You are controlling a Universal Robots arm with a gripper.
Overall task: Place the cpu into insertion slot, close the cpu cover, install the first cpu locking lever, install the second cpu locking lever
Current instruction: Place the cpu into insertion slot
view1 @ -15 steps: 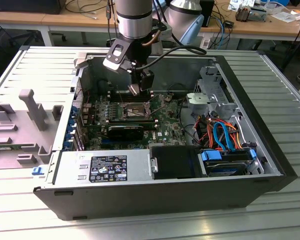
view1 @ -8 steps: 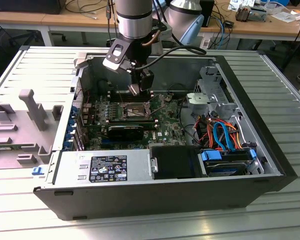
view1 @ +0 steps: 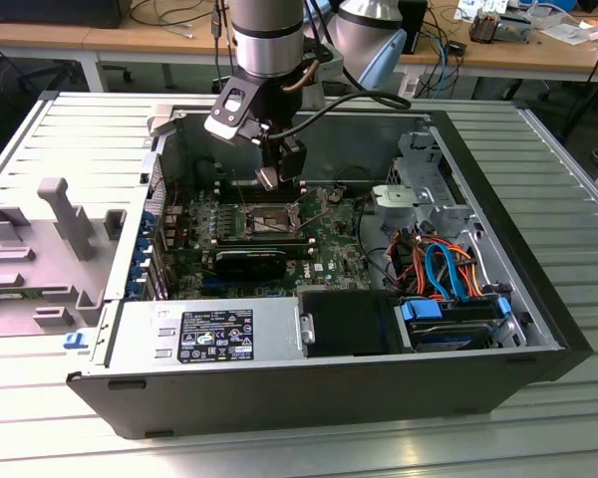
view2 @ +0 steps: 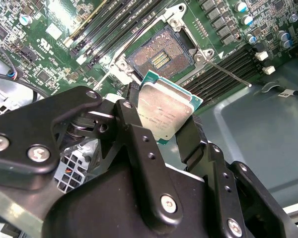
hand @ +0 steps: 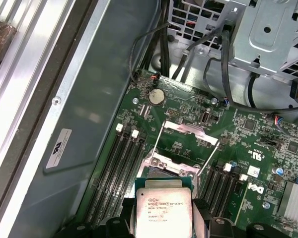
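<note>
**Pincer** (view2: 164, 118): black, two-fingered, mounted on the arm (view1: 267, 40). It is about half open around the cpu, with one finger against each of two opposite edges. This edge grip probably serves to leave the chip's underside free for seating.

**Cpu** (hand: 164, 210): square chip with a silver-grey lid and a green rim, carried lid-up. It hangs above the insertion slot, clear of it and not yet seated. In the exterior view it sits just off the slot's far edge.

**Insertion slot** (view2: 159, 55): dark square socket with a silver rim, its contact field exposed and nothing in it.

**Cpu cover** (hand: 187, 130): thin silver frame, swung up and back from the socket, evidently to give free entry from above.

**Locking lever** (view2: 231, 73): thin wire rod, unlatched and angled away from the socket. A second rod appears on the opposite side in the first wrist view.

**Memory slots** (hand: 126, 163): long black channels flanking the socket.

**Motherboard** (view1: 334, 254): green, lying flat on the case floor.

**Computer case** (view1: 538, 299): black tower laid on its side with the panel off, which leaves the board facing up toward the arm.

**Drive cage** (hand: 268, 29) and **power supply** (view1: 209, 334): both fitted inside the case.

**Worktop** (view1: 299, 453): slatted metal, carrying the case. A grey fixture (view1: 60, 214) stands at the exterior view's left.
</note>
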